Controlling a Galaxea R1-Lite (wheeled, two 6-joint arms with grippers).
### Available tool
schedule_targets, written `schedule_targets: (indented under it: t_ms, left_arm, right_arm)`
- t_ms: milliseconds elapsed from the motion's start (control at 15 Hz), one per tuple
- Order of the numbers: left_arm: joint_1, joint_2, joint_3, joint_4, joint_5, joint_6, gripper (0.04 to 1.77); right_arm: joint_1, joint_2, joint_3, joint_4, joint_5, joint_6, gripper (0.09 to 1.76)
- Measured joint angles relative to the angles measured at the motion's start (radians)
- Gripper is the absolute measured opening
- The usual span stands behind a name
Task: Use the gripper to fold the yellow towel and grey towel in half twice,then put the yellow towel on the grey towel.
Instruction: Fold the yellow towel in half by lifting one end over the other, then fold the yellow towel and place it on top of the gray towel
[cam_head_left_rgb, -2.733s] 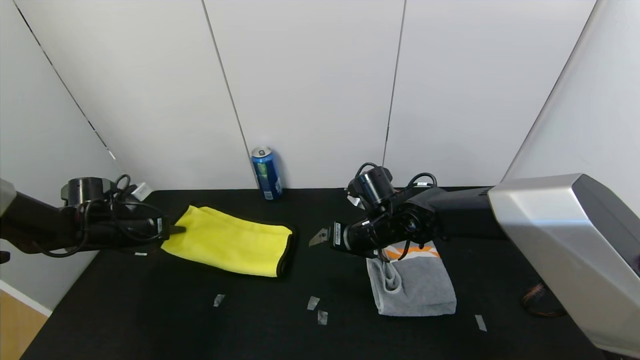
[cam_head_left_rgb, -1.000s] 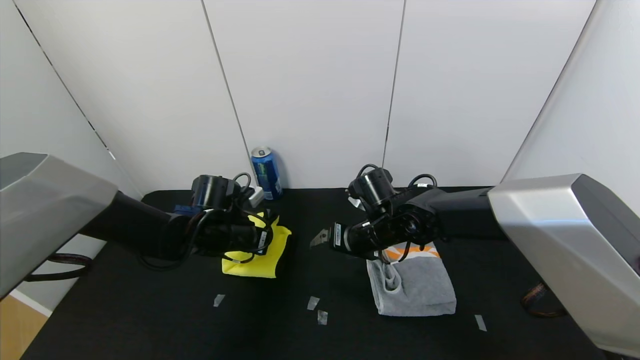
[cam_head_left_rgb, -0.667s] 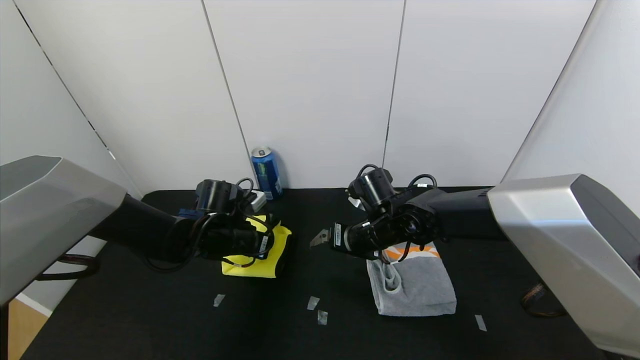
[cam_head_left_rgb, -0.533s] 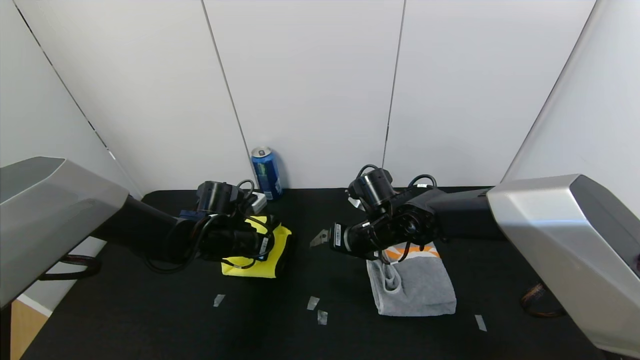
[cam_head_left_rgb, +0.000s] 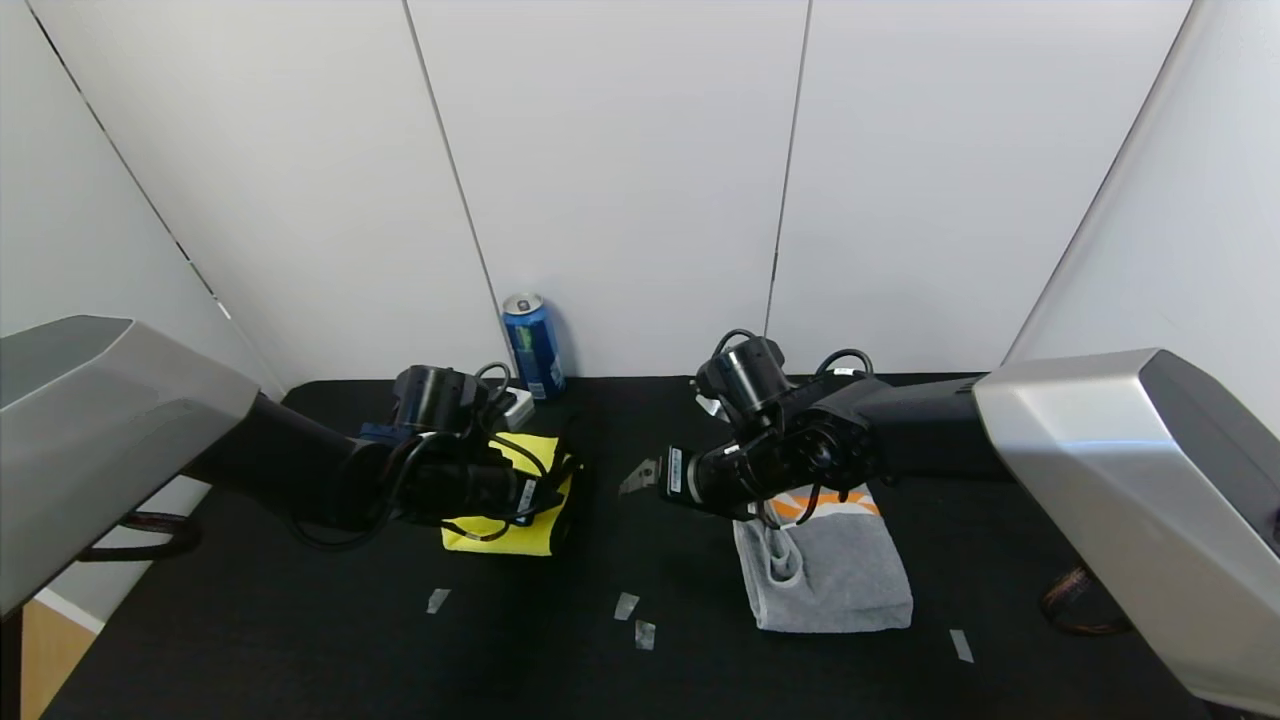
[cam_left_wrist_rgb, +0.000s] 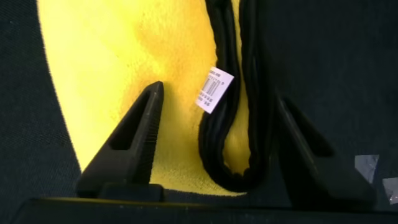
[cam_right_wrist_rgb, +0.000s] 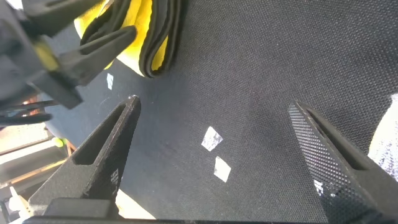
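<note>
Jaws of the left gripper (cam_left_wrist_rgb: 214, 134) stand apart w/ nothing pinched between them, straddling the black-trimmed edge and white tag (cam_left_wrist_rgb: 215, 89) of the yellow towel (cam_head_left_rgb: 520, 520), which lies flat on the black surface (cam_head_left_rgb: 300, 640) as a compact folded pad, left of centre. Looks like the release at the end of the yellow towel's second fold, so folding seems done on that side. Right gripper (cam_head_left_rgb: 640, 474) hangs wide open and empty above the surface, between the two cloths, idle. Grey towel (cam_head_left_rgb: 830, 575) sits folded into a small block on the right, orange marks at its far end, well apart from the yellow one. Blue can (cam_head_left_rgb: 532, 346) stands at the back wall; bits of tape (cam_head_left_rgb: 627, 605) dot the surface. Next, by my read: re-grip the yellow pad thru all layers so it doesn't unfold, lift, carry across to the right, set it square on the grey block.
</note>
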Motion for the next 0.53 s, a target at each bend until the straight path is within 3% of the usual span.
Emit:
schedule_targets:
  t_ms: [200, 333, 533]
  left_arm:
    - [0.009, -0.06, 0.01, 0.005, -0.017, -0.008, 1.38]
    - [0.017, -0.113, 0.02, 0.008, -0.061, -0.03, 1.45]
    - [0.075, -0.15, 0.011, 0.009, -0.088, -0.042, 1.53]
  right_arm:
    - [0.0, 0.0, 0.0, -0.001, 0.0, 0.0, 1.71]
    - [0.0, 0.001, 0.0, -0.001, 0.0, 0.0, 1.71]
    - [0.0, 0.004, 0.0, -0.001, 0.0, 0.0, 1.71]
